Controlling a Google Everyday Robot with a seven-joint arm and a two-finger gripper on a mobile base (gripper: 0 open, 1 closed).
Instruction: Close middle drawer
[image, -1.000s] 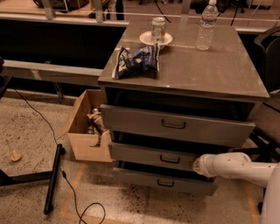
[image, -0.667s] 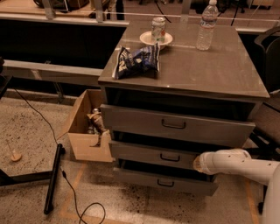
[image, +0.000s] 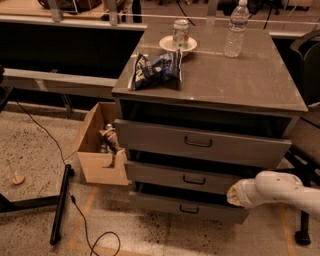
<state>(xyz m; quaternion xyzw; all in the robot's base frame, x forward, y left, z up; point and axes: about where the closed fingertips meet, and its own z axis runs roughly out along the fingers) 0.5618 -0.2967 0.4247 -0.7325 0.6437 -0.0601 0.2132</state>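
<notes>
Presently approach step: gripper (image: 235, 195) sits at 3 o'clock of middle drawer (image: 165, 174) handle (image: 194, 179), by front's rt end; open/closed state can't tell. Drawer looks partly out. Next: push front twd 12 o'clock.

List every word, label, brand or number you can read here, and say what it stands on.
No text can be read.
Chip bag: printing, unreadable.
Can: label, unreadable.
Bottle: label, unreadable.
Middle drawer: no marking seen.
Box: no marking seen.
Gripper, at the middle drawer's right end: no marking seen.
</notes>
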